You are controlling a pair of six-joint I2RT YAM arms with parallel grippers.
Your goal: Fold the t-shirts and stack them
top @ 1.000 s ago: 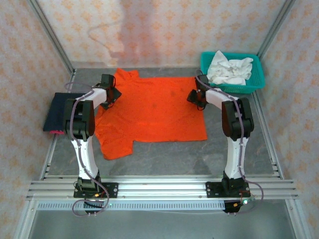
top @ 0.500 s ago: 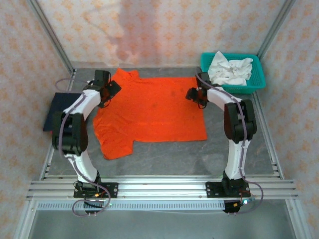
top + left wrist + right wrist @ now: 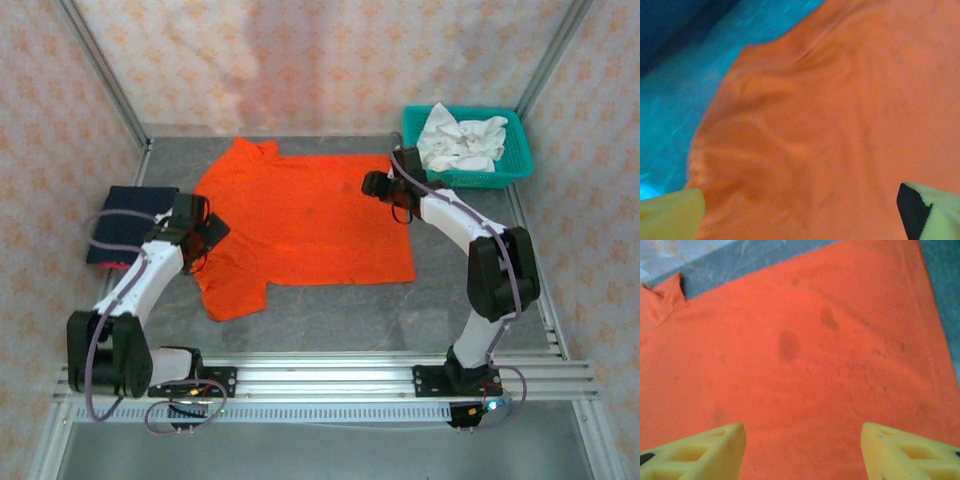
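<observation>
The orange-red t-shirt (image 3: 300, 220) lies spread flat on the grey worktop (image 3: 350, 310). A folded navy t-shirt (image 3: 120, 225) lies at its left edge. The left gripper (image 3: 212, 232) hangs over the orange shirt's left side with jaws wide and empty. The right gripper (image 3: 372, 185) hovers above the shirt's right side, jaws apart, gripping nothing. A teal basket (image 3: 515, 165) holds white cloth (image 3: 460, 140).

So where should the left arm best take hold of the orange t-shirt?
Probably at the edge of its front left sleeve, nearer the front than the open left gripper, coming in from the left side. The orange t-shirt lies flat on the table, so only a free edge lets a finger slip beneath.
</observation>
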